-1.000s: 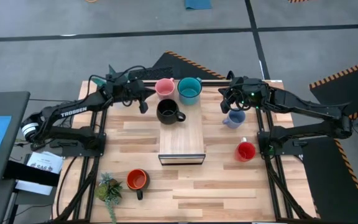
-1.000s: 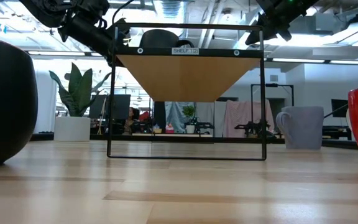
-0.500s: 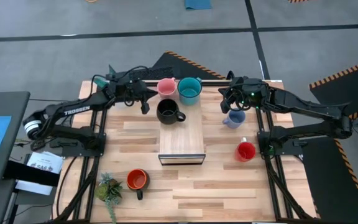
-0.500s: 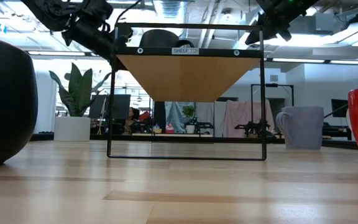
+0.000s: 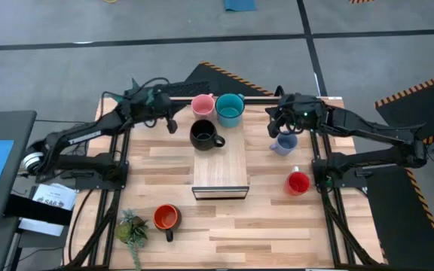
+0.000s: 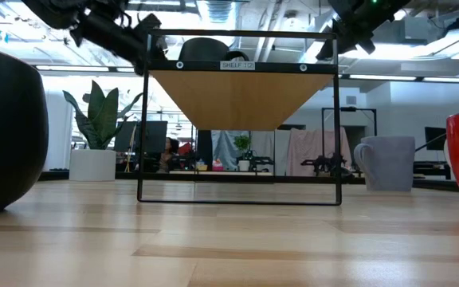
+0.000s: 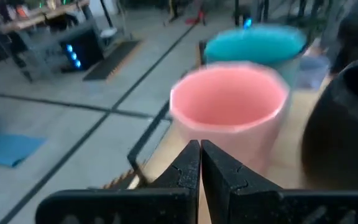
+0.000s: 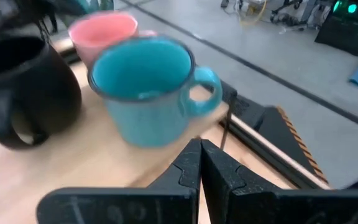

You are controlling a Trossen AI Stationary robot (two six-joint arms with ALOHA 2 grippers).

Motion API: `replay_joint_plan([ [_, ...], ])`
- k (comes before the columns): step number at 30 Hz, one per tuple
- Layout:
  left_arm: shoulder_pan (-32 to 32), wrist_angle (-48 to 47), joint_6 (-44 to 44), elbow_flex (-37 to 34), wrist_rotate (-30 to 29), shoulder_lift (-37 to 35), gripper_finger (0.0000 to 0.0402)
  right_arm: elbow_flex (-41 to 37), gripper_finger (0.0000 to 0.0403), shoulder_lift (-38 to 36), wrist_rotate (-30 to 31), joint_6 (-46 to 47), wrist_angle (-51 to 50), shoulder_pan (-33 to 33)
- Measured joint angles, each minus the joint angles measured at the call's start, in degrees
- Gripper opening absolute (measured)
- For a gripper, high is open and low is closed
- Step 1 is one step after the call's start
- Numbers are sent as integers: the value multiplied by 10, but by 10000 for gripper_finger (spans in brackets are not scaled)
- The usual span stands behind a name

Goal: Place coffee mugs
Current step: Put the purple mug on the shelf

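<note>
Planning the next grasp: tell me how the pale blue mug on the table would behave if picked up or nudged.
The pale blue mug looks like glossy glazed ceramic, so probably rigid, slippery and chip-prone. It stands upright on a flat base in the low view, so a low push would likely slide it, not tip it. Its side handle probably offers the surest hold.

Pink (image 5: 200,105), teal (image 5: 230,109), black mugs (image 5: 203,135) upright on shelf
</note>
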Motion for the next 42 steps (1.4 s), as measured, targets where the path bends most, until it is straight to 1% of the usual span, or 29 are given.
replay_joint_plan([
  [2,-3,-19,-13,0,27,-28,0,0,33,0,-1,0,-26,0],
  [4,-11,-26,-31,-5,80,-55,0,0,33,0,-8,0,-55,3],
  [6,-27,-8,-43,-25,130,-86,0,0,33,0,-25,0,-82,11],
  [8,-48,15,-54,-50,143,-116,0,0,33,0,-46,3,-110,21],
  [13,-109,90,-77,-131,115,-186,0,0,38,0,-51,41,-184,50],
  [17,-147,150,-100,-182,104,-219,0,0,66,0,-52,97,-227,65],
  [19,-161,162,-100,-195,103,-228,0,0,91,6,-61,124,-251,70],
  [23,-173,164,-90,-197,99,-236,0,-8,159,32,-67,168,-296,72],
  [27,-176,163,-91,-197,102,-241,0,-22,222,81,-81,174,-297,67],
  [30,-175,159,-91,-197,103,-243,0,-22,250,122,-86,157,-291,60],
  [35,-175,157,-91,-197,103,-243,0,-22,260,182,-96,135,-294,44],
  [42,-175,152,-86,-197,103,-243,0,-21,260,238,-98,102,-323,37],
])
